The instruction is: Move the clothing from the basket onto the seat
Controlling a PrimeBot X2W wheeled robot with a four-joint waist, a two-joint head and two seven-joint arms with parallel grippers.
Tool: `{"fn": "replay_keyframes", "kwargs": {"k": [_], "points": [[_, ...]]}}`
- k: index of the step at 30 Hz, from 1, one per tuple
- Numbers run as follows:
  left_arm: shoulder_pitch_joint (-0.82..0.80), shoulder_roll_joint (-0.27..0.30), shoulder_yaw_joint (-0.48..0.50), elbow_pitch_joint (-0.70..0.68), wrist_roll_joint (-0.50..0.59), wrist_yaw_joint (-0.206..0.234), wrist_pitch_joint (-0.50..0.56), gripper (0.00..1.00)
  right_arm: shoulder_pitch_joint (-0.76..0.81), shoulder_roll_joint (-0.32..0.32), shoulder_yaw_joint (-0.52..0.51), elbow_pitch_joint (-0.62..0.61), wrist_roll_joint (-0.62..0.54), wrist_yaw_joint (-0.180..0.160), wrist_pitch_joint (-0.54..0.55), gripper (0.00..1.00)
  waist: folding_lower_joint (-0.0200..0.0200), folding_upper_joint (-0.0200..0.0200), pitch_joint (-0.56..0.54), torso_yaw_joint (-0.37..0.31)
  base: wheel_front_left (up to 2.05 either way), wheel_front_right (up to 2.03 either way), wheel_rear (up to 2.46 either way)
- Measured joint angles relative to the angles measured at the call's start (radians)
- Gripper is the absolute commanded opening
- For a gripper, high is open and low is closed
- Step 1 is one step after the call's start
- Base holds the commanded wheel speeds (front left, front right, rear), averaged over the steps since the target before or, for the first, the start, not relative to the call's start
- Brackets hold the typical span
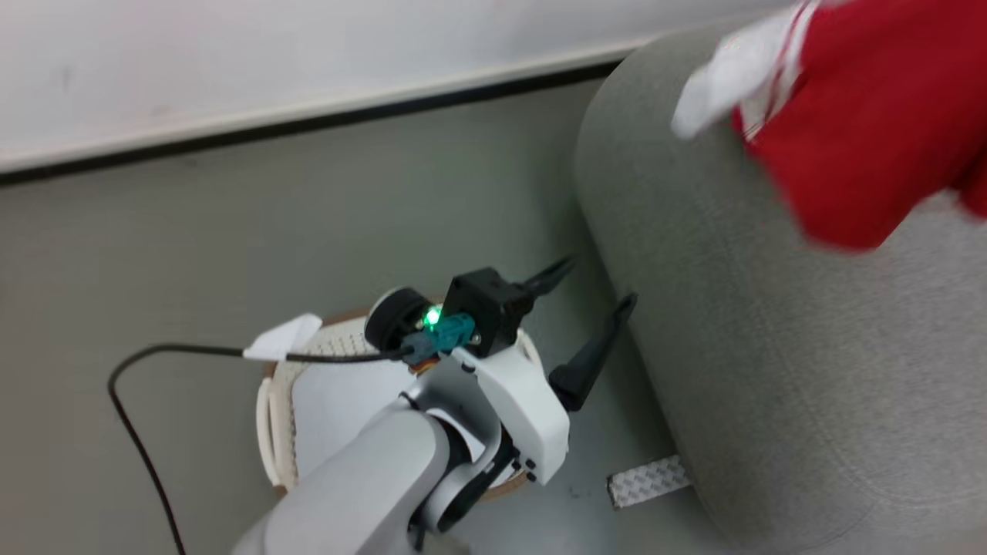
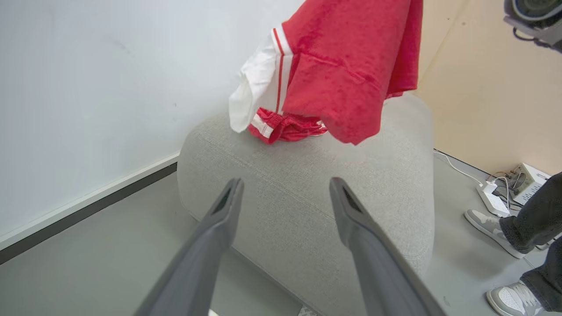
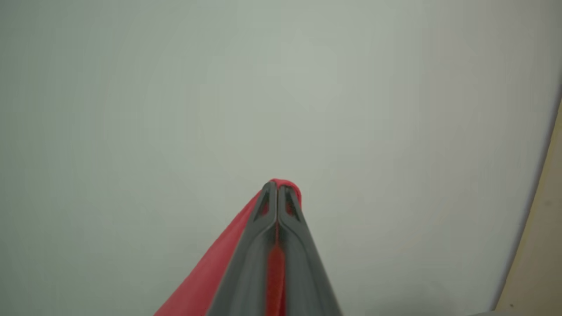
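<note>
1. Your right gripper (image 3: 277, 186) is clenched on a red garment (image 2: 347, 66), which hangs over the seat (image 1: 771, 347).
2. A second red piece (image 2: 281, 127) lies crumpled on the seat top.
3. Your left gripper (image 1: 600, 284) is released, holding nothing, near the basket (image 1: 266, 416) and beside the seat.

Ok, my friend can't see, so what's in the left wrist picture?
A red and white shirt hangs in the air over a big grey seat, where another red piece lies crumpled. The left pincer stands open in front, holding nothing.
</note>
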Motion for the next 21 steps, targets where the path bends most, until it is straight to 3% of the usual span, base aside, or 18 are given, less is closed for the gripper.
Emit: {"fn": "replay_keyframes", "kwargs": {"k": [6, 10, 15, 19, 20, 21], "points": [[-0.069, -0.005, 0.002, -0.005, 0.013, -0.008, 0.009, 1.0, -0.241, -0.076, -0.162, 0.158, -0.09, 0.0, 0.021, 0.0, 0.0, -0.0001, 0.116, 0.057, 0.0, 0.0, 0.0], [-0.106, -0.007, 0.0, -0.013, 0.036, -0.012, 0.019, 1.0, -0.307, -0.105, -0.251, 0.265, -0.171, 0.0, 0.021, 0.0, 0.0001, -0.0001, 0.192, 0.093, 0.0, 0.0, 0.0], [-0.133, -0.011, -0.003, -0.012, 0.041, -0.016, 0.022, 1.0, -0.288, -0.091, -0.367, 0.397, -0.244, 0.0, 0.011, 0.0, 0.0002, -0.0001, 0.289, 0.128, 0.0, 0.0, 0.0], [-0.142, -0.011, -0.001, 0.008, 0.044, -0.017, 0.006, 1.0, -0.218, -0.038, -0.426, 0.492, -0.294, 0.0, 0.002, 0.0, 0.0001, -0.0001, 0.343, 0.148, 0.0, 0.0, 0.0], [-0.141, -0.011, -0.001, 0.014, 0.043, -0.019, 0.001, 1.0, -0.202, -0.027, -0.435, 0.508, -0.301, 0.0, 0.001, 0.08, 0.0002, -0.0001, 0.348, 0.153, 0.0, 0.0, 0.0], [-0.141, -0.01, -0.001, 0.02, 0.043, -0.021, -0.004, 1.0, -0.189, -0.021, -0.444, 0.522, -0.31, 0.0, 0.001, 0.25, 0.0002, -0.0001, 0.347, 0.155, 0.0, 0.0, 0.0]]}}
